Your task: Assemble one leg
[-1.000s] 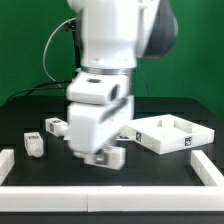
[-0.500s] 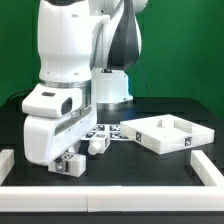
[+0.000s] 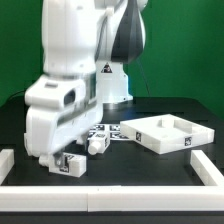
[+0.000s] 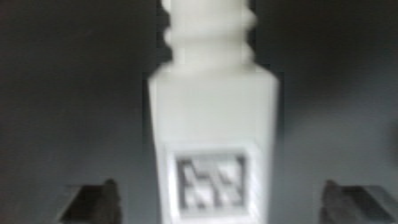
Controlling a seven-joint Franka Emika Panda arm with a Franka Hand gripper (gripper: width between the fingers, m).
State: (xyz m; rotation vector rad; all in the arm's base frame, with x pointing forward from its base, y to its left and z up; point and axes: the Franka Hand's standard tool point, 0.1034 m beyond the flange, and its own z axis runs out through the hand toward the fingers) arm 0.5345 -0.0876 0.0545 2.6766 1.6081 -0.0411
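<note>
A small white leg (image 3: pixel 72 165) with a black-and-white tag lies on the black table at the exterior view's left. My gripper (image 3: pixel 62 160) is low over it. In the wrist view the leg (image 4: pixel 214 110) lies lengthwise between the two dark fingertips (image 4: pixel 89 200), with its tag showing. My gripper (image 4: pixel 221 205) is open, with a gap between the leg and each fingertip. A second leg (image 3: pixel 97 142) lies just behind, toward the middle. The large white square tabletop (image 3: pixel 186 142) lies at the exterior view's right.
White border rails run along the table's front (image 3: pixel 110 196), left (image 3: pixel 8 160) and right (image 3: pixel 210 165). A flat white sheet printed with tags lies between the second leg and the tabletop. The robot base stands behind the middle of the table.
The arm swung from the middle to the exterior view's left and is now over the leg nearest the front rail. In the last half second it has shifted slightly and is still moving.
</note>
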